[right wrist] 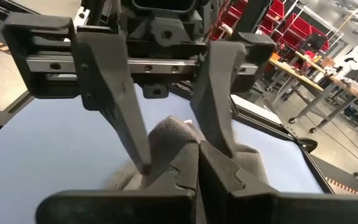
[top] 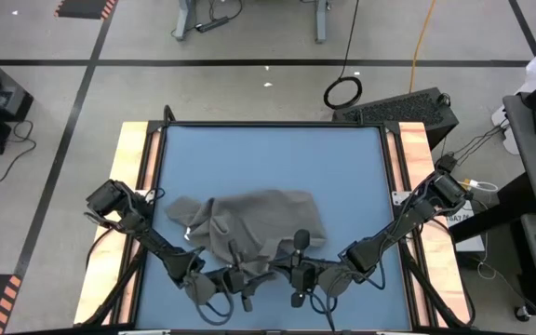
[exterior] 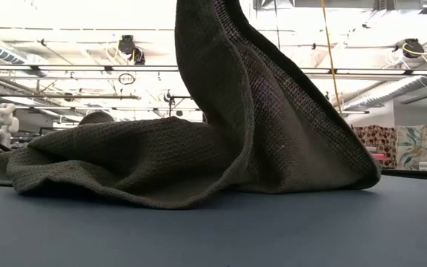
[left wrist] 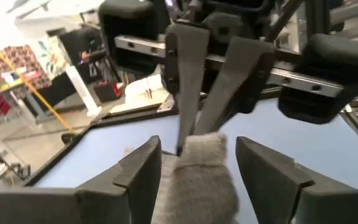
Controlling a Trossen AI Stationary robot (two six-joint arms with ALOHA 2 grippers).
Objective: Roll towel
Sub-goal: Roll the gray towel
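Observation:
The grey-brown towel (top: 249, 223) lies crumpled on the left-middle of the blue table. A bunch near its near edge is pulled up into a peak (exterior: 221, 74), and the rest lies on the table (exterior: 124, 163). My two grippers face each other near the table's near edge. My right gripper (top: 279, 272) (right wrist: 191, 155) is shut on the raised bunch. My left gripper (top: 254, 274) (left wrist: 197, 152) is open, and its fingers stand on either side of the same bunch (left wrist: 201, 162). The low view shows neither gripper. A small white tag shows. My right gripper pinches a raised bunch of the towel (right wrist: 173, 134) between its two fingers, which reach in about level from the table's right; it also shows in the left wrist view (left wrist: 188, 134). How many layers it holds I cannot tell. The bunch is lifted, and the towel's rest trails down onto the table.
Bare blue tabletop (top: 277, 158) lies beyond the towel toward the far edge and to the right (top: 361, 205). Wooden rails run along the left side (top: 138, 186) and the right side (top: 417, 167). A black case (top: 408, 107) sits off the table at the far right.

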